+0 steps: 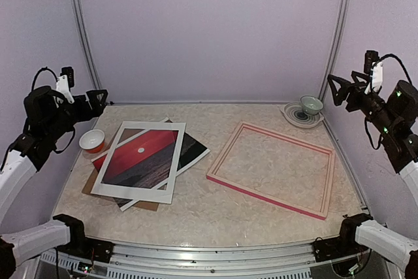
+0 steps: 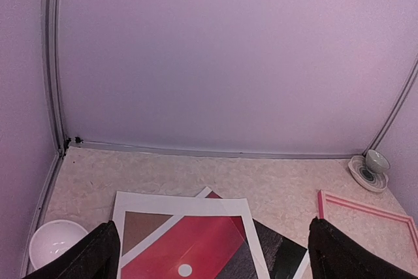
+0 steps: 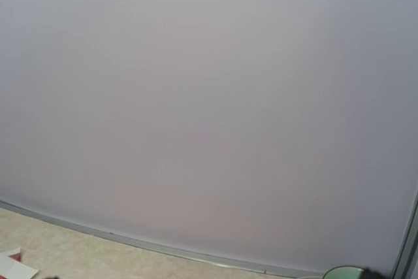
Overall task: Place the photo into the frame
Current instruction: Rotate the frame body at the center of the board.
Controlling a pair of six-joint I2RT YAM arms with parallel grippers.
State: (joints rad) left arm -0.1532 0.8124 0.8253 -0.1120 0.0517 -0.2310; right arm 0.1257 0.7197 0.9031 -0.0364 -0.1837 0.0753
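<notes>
Left gripper point(image 1: 96, 100) and right gripper point(image 1: 336, 89) wide, empty, raised. Photo point(image 1: 140, 151) sits under white mat point(image 1: 134, 193); pinch its corner carelessly and you could drag both, missing frame point(image 1: 264, 196)

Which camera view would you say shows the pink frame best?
The top external view: all four sides of the frame show. The left wrist view catches only the far part of it; the right wrist view shows none.

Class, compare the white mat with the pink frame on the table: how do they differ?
The white mat is a thin sheet; the frame is thicker and pink-edged. The mat lies on the photo, its window showing it; the frame lies alone, showing bare table. Both are open rectangles.
</notes>
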